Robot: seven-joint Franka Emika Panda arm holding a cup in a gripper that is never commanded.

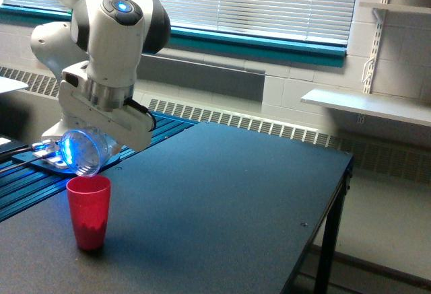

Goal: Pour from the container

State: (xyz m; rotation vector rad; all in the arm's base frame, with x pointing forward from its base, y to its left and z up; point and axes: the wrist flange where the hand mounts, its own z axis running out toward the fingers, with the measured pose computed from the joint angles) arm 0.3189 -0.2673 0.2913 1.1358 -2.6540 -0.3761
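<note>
Item 1: container (83, 151). Small clear round jar, tipped steeply over with its open mouth facing down and toward the exterior view's left. Lit blue from behind by a glow on the equipment beyond it. Positioned directly above the red cup (89, 211), its lower rim just over the cup's mouth, apart from it. Contents cannot be made out through the blue glare.

Item 2: hand (101, 142). White, at the end of the white arm (111, 35), closed on the container; fingers largely hidden behind the jar and the hand's body.

Item 3: red cup. Translucent red plastic, upright on the desk (215, 200) near its edge at the exterior view's left. A darker band shows through the lower part of its wall.

Item 4: desk. Dark flat top, black legs.

Item 5: surroundings. Window blinds (256, 1) with a teal sill behind the arm; white wall shelf (367, 105) at the exterior view's right; blue ribbed surface (27, 186) beside the desk.
</note>
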